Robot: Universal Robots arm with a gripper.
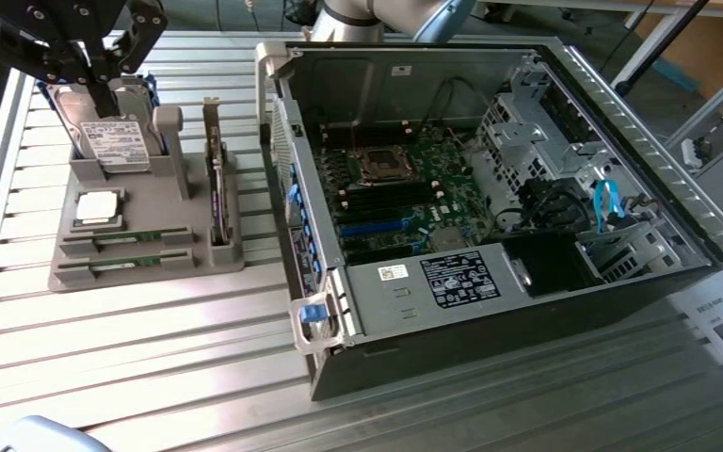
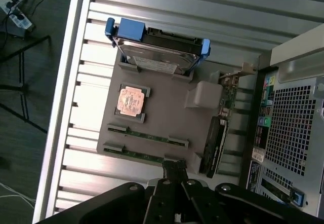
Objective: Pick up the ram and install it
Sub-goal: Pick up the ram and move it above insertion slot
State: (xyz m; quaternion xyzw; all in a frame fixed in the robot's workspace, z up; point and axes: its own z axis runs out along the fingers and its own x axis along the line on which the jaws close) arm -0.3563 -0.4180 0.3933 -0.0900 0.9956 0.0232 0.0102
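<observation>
End effector [image 1: 93, 77] above the hard drive [image 1: 117, 141] — fully shut. Risk: the ram [image 1: 127, 239] lies close beside its twin [image 1: 129, 263] — skewed descent could strike both.

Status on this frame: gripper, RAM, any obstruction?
Gripper hovering over the gray holder, touching nothing. Both RAM sticks lying in holder slots. Nothing covering them.

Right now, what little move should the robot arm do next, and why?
Probably lower the gripper toward the gray holder. One ram stick and the other ram stick lie untouched in its slots, while the gripper hangs high above.
</observation>
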